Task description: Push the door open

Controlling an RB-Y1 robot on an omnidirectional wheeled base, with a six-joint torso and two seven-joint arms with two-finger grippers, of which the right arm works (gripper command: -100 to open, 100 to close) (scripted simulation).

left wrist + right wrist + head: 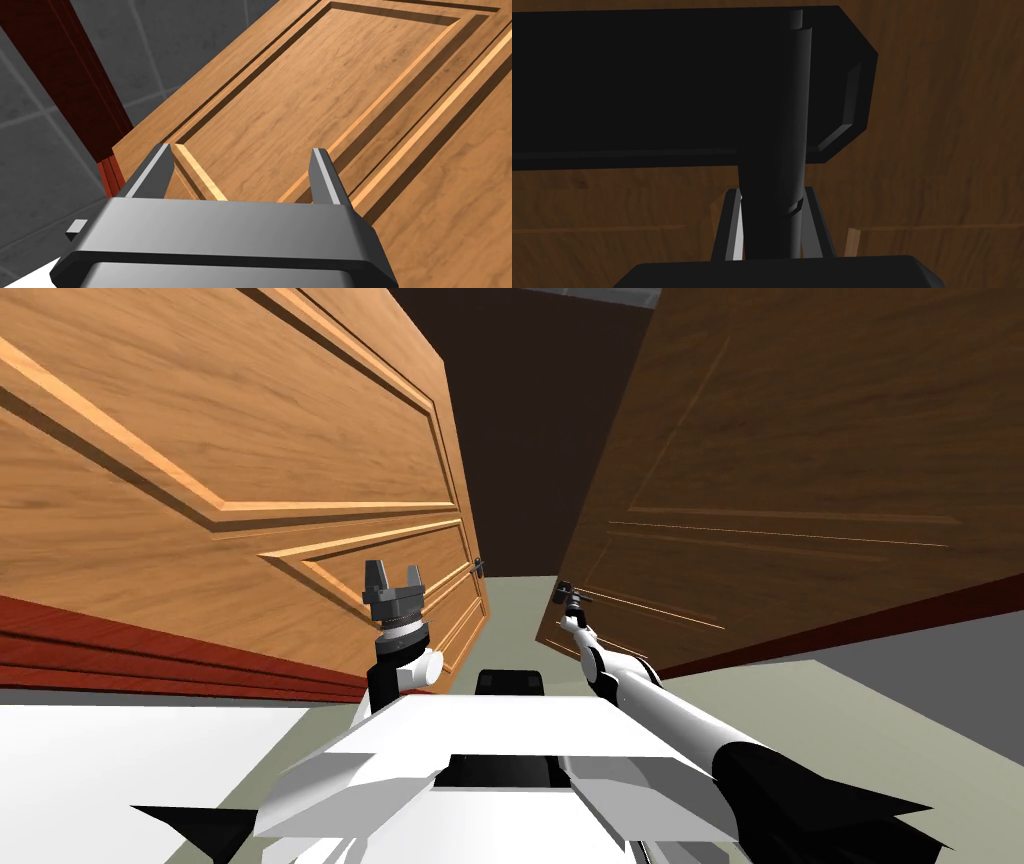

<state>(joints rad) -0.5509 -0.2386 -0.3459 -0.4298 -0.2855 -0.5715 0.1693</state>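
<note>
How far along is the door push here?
Done: the right gripper is shut on the black handle of the dark door. In hand: that door looks partly swung, with floor showing beside the light door. Remaining: pushing it wider. The left gripper hangs open.

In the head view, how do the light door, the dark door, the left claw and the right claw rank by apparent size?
Light door and dark door: about alike, largest.
Then left claw.
Smallest: right claw, farther away, shut on the door handle.
</note>
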